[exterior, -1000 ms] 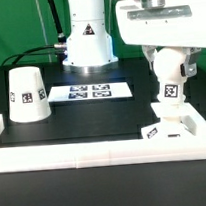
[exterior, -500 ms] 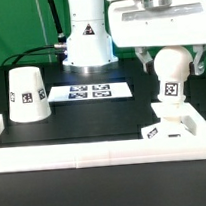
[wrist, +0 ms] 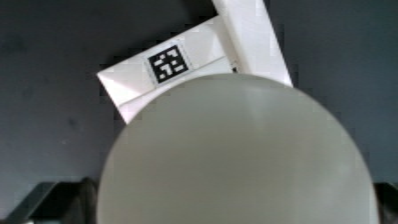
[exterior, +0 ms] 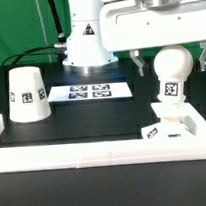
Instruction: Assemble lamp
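Lamp [exterior: 169, 111], part-built on a black table [exterior: 92, 120]: bulb [exterior: 172, 75] stood upright on the base [exterior: 179, 131], at the exterior view's right. Judged approx. two of three parts joined; how firmly the bulb sat couldn't be told. Shade [exterior: 27, 94] not yet fitted: it stood mouth-down, well apart from the base, toward the exterior view's left. Marker board [exterior: 90, 91] lay btw. shade and base, further back. Left to do, probably: pick up shade, set it over the bulb.

Gripper [exterior: 170, 62] hung above the base, fingers [exterior: 139, 61] spread wide either side of the bulb's head, not touching it, holding nothing. Wrist view: bulb's round head [wrist: 222, 150] filled most of the pic, w/ a tagged corner of the base [wrist: 178, 65] beyond it; dark fingertips seen at the bottom corners.

Vs. 1 s earlier: gripper had turned at the same height; then too its fingers sat beside the bulb's head. Bulb, base, shade hadn't moved.
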`<state>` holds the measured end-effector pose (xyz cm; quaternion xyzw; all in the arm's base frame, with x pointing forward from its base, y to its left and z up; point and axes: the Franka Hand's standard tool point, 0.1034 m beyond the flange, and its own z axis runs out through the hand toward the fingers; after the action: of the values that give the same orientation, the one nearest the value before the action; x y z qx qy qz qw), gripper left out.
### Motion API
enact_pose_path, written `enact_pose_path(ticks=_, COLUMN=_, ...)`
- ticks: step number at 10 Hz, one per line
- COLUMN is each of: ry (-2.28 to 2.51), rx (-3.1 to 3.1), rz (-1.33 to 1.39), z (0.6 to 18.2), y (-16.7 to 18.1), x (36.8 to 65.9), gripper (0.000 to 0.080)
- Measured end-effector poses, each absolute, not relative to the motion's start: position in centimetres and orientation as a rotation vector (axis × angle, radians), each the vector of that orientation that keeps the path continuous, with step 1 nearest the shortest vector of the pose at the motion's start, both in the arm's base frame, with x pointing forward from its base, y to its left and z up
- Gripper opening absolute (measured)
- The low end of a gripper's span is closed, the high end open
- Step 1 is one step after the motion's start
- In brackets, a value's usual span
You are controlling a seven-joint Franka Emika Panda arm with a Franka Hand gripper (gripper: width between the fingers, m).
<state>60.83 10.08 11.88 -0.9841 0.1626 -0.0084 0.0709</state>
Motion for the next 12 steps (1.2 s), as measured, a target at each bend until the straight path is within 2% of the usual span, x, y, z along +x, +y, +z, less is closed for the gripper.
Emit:
enact_pose_path(ticks=5, ry=-0.369, rx=-3.094, rz=-0.091, z=12.1, y=10.7, x=60.7, gripper=0.0699)
enact_pose_path(ticks=12, ry=-1.257, rx=-2.898, rz=-0.103, z=12.2, y=11.2, x=60.8, gripper=0.0699)
